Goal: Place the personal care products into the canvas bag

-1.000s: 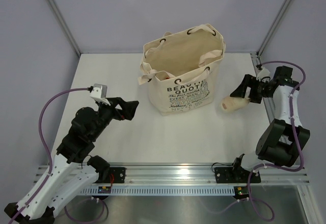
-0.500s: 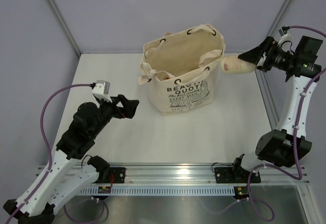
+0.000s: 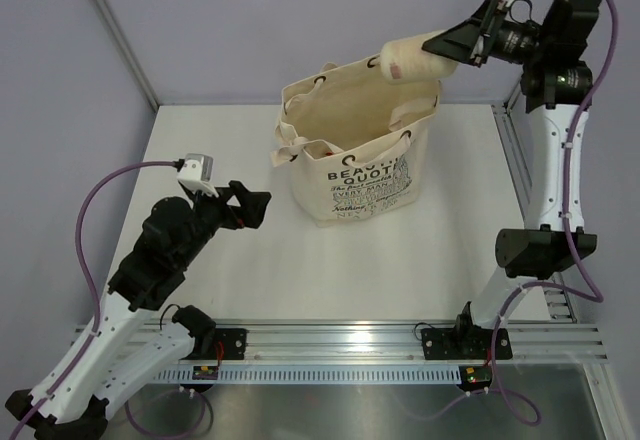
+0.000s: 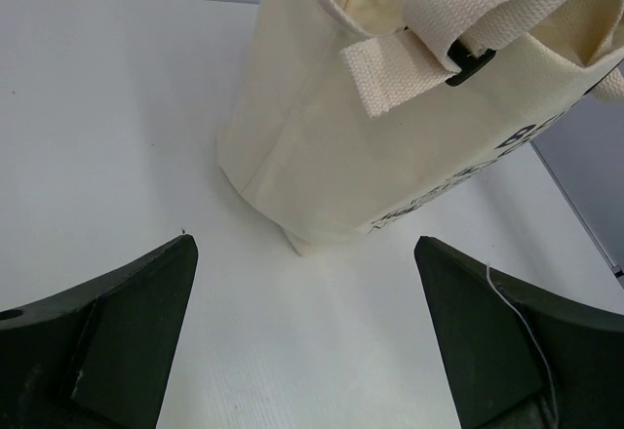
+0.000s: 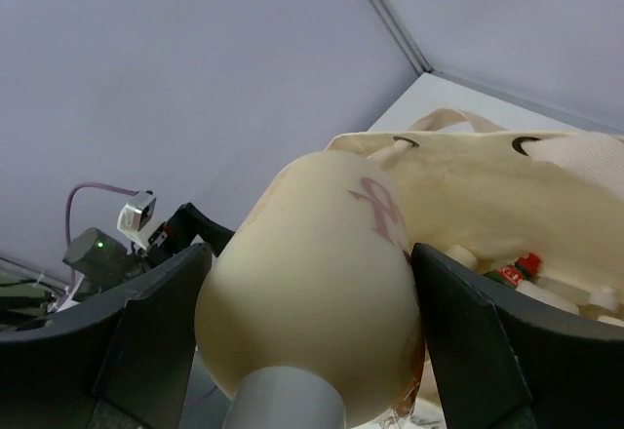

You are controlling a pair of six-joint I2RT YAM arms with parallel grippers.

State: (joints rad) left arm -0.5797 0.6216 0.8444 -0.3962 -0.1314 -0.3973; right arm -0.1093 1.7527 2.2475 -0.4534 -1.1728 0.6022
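Note:
The cream canvas bag with black lettering stands open at the back middle of the table. My right gripper is shut on a cream bottle and holds it high over the bag's back right rim. In the right wrist view the bottle fills the gap between the fingers, and the bag lies below with several products inside, among them a green bottle with a red cap. My left gripper is open and empty, left of the bag. The left wrist view shows the bag's corner.
A frame post stands at the back right corner and another at the back left. A metal rail runs along the near edge. The bag's strap handle hangs over its rim.
My right arm has lifted the cream bottle from the table right of the bag, up and leftward, to above the bag's opening. The left arm has barely moved.

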